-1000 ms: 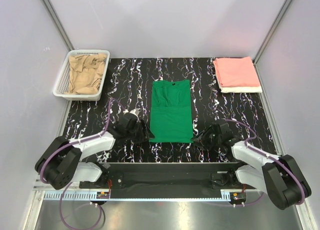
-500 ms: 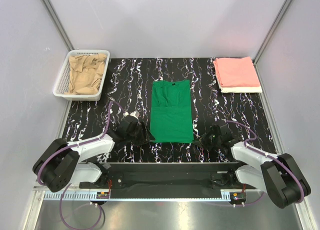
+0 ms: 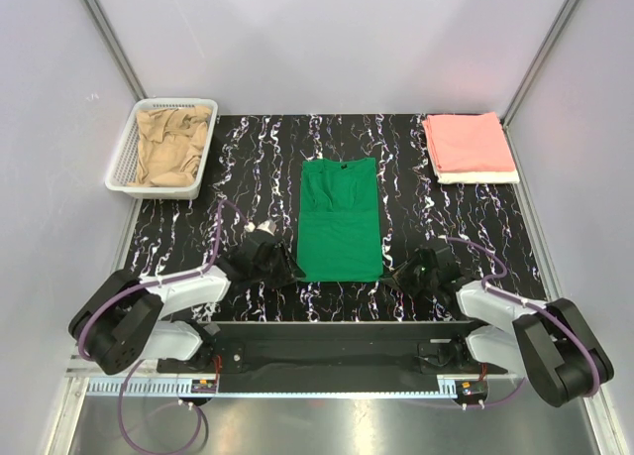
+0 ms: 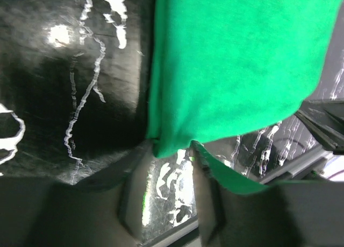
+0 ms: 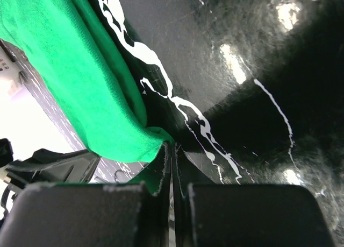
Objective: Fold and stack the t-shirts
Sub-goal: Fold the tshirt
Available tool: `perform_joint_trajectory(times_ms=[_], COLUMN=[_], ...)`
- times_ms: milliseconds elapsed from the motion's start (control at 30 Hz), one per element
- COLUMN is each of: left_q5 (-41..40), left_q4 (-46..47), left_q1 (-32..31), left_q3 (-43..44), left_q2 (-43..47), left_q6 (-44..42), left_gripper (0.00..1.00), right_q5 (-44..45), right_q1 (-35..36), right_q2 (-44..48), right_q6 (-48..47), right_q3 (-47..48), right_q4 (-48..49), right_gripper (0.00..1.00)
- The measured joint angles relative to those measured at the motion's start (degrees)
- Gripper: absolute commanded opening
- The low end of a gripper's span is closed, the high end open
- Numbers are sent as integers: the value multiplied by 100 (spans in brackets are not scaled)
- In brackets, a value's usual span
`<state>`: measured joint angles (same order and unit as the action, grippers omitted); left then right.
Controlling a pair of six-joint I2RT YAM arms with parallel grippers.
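Jaws of the left end effector (image 4: 169,166) stand partly apart around the near left corner of the green t-shirt (image 3: 340,222); the right end effector (image 5: 172,150) pinches its near right corner tight. That shirt lies flat mid-way across the table (image 3: 258,148). Farther back, a tan t-shirt (image 3: 170,148) fills the basket (image 3: 124,168) at left, and a pink t-shirt (image 3: 468,143) lies folded on a white one (image 3: 480,177) at right.

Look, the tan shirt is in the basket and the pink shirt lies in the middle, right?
No: the top view shows the green t-shirt in the middle; the pink t-shirt lies folded at far right. The tan t-shirt is in the basket.
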<state>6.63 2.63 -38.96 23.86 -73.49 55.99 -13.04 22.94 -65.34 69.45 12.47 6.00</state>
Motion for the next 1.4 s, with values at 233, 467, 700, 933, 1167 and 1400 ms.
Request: perform_joint_trajectory(times_ms=[233, 467, 700, 933, 1167, 1400], left_q5=[-114, -214, -304, -365, -439, -256], left_q4=[-81, -651, -1034, -1375, -1895, -2072], left_q1=[-7, -256, -647, -730, -682, 179], left_q3=[-7, 68, 280, 457, 1471, 2562], left_q2=[-52, 645, 1027, 1139, 800, 79], left_q6=[-70, -175, -164, -153, -433, -938], left_gripper=[0, 0, 0, 0, 0, 0], right_q5=[66, 170, 168, 166, 380, 686], right_q1=[7, 33, 37, 37, 39, 35], right_q2=[588, 1438, 2326, 2949, 2680, 1340], right_q6=[-52, -673, -970, -977, -1132, -1655], right_q3=[-52, 227, 339, 367, 1176, 2387], right_q4=[-420, -1558, -2415, -2999, -3246, -3062], right_gripper=[0, 0, 0, 0, 0, 0])
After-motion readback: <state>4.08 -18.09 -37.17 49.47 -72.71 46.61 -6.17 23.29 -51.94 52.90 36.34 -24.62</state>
